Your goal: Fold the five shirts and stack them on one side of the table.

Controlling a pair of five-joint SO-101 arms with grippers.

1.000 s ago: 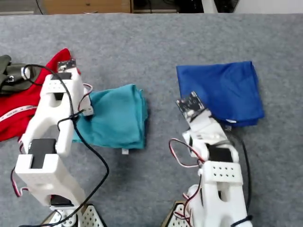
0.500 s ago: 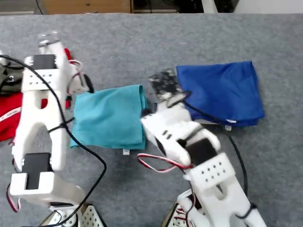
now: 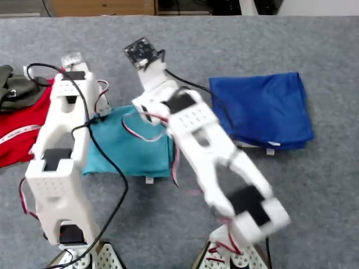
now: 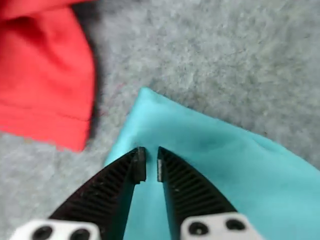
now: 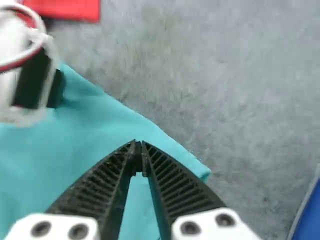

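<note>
My folded teal cotton shirt (image 3: pixel 134 143) lies mid-table on the grey felt tabletop (image 3: pixel 224 50). My left gripper (image 4: pixel 148 167) hangs over its corner nearest the rumpled red shirt (image 3: pixel 22 123), tips a narrow slit apart with nothing between them. My right gripper (image 5: pixel 136 155) sits over the teal shirt's far edge, tips pressed together on nothing. The folded blue shirt (image 3: pixel 263 109) lies apart to the right, and a dark olive garment (image 3: pixel 11 92) rests against the red shirt.
</note>
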